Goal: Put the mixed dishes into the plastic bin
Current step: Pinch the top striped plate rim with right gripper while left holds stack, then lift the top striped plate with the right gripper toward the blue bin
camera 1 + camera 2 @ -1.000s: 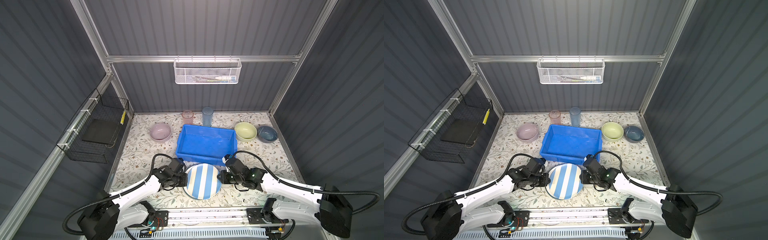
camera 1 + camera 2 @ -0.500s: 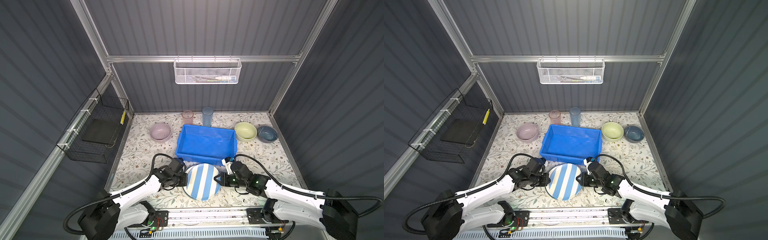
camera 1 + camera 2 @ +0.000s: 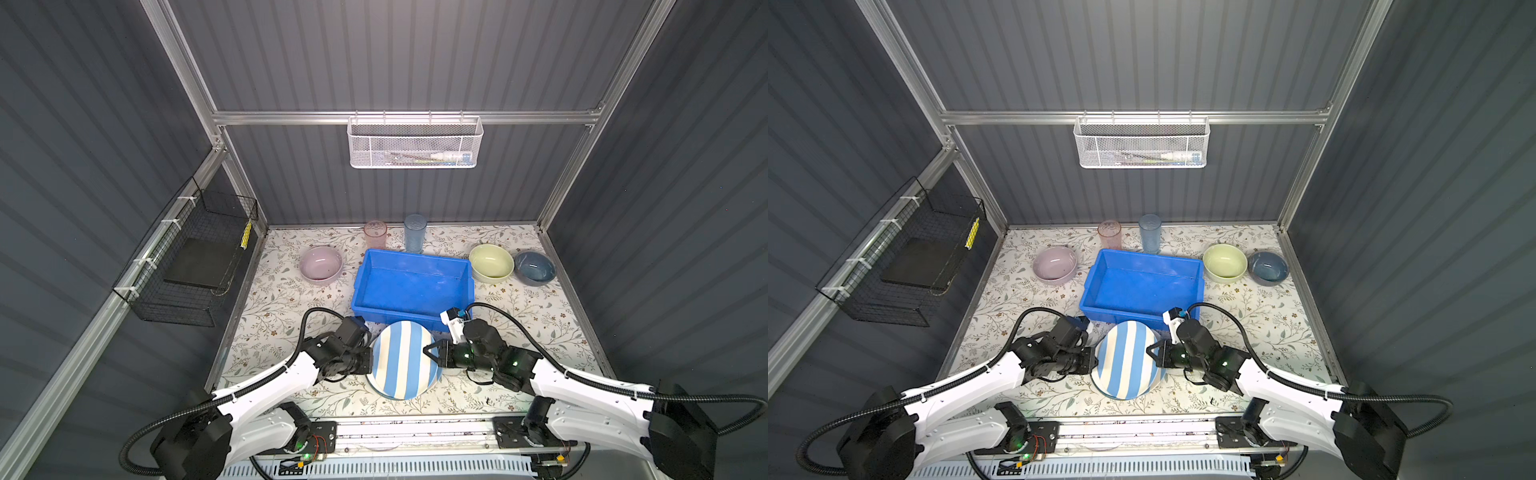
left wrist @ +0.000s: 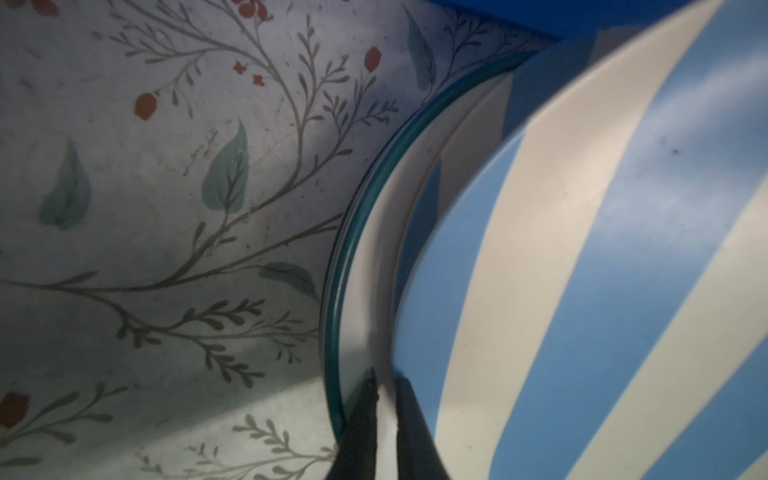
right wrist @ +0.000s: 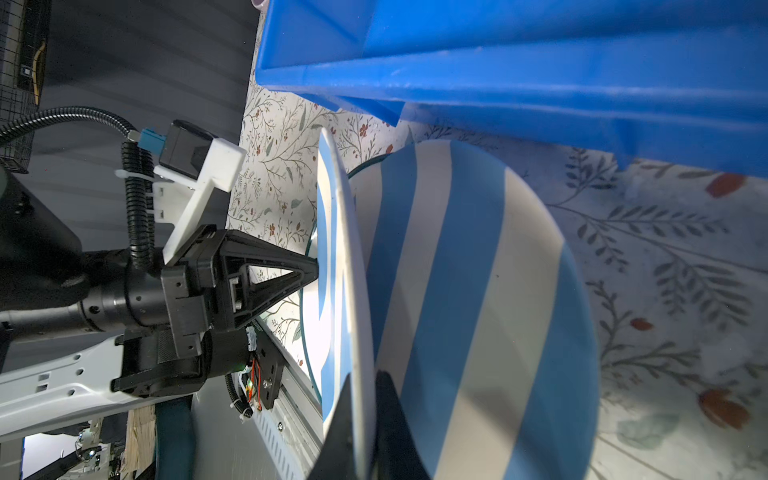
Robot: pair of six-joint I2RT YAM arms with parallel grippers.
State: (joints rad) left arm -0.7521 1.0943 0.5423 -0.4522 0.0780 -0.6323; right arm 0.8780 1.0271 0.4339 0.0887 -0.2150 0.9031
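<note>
Right jaws newly gripping plate [image 3: 405, 361], left jaws opposite

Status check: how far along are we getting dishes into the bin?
Done: nothing; the blue bin is empty. In hand: the striped plate, pinched at opposite rims by the left tool and right tool, above a green-rimmed plate. Left: that plate, another striped plate, the lilac bowl, pale-green bowl, dark-blue bowl, pink tumbler and blue tumbler.

Blue bin [image 3: 411, 286] on floral tabletop [image 3: 282, 299]
</note>
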